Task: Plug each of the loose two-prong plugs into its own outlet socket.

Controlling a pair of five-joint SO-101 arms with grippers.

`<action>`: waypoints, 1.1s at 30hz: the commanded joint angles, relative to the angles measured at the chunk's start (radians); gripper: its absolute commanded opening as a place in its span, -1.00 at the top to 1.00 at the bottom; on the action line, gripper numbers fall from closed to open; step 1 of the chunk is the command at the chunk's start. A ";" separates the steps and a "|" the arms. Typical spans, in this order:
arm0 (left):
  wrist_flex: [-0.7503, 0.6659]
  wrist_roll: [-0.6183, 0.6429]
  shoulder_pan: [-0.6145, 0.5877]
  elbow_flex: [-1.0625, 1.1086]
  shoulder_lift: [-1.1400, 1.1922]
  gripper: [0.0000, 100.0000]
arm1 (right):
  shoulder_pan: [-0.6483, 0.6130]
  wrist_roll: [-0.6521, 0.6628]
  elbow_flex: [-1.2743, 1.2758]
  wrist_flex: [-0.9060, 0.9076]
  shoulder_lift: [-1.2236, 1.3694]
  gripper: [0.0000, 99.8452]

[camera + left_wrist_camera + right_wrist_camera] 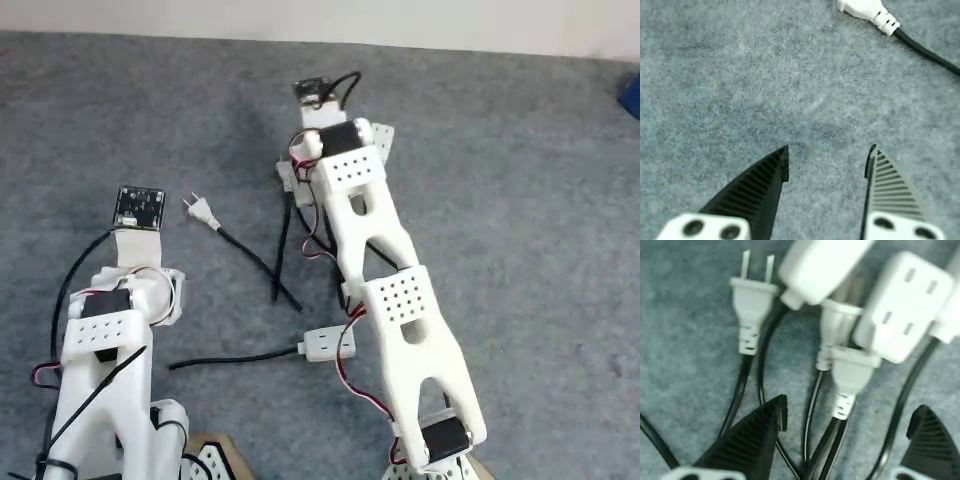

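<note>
Since neither arm has anything in its grip, I'd call this the very start: choosing the first plug to grab. The right gripper (847, 422) hangs with its jaws spread wide over a tangle of cords (812, 440). A white plug (846, 371) lies just ahead of its fingertips, roughly between them. An outlet block (902, 305) sits a bit further ahead, overlapping the pile. A second plug (752, 296) lies out past the left-hand dark finger, prongs pointing away from the gripper.

The left gripper (827, 162) is open too, over bare carpet (740, 75). A lone plug (865, 9) is well ahead of it, toward its pale finger.

My guess for the next move: the right arm drops onto that nearest plug and pinches its body without catching the cords alongside.

Stuff I can't make out:
- The lone plug's prongs are cut off at the frame edge.
- The blurry white body (815, 265) beyond the pile could be a socket or a plug.
- From above, the right arm covers its own gripper.
- A spare socket block (322, 345) lies back beside that arm's forearm.
</note>
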 commanded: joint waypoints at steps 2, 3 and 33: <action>-0.020 0.005 0.015 0.001 -0.022 0.50 | -0.013 0.083 -0.048 -0.021 -0.004 0.32; -0.020 0.005 0.016 0.001 -0.022 0.50 | -0.013 0.095 -0.047 -0.021 0.002 0.38; -0.020 0.005 0.019 0.002 -0.022 0.50 | 0.053 0.117 -0.053 0.062 -0.058 0.96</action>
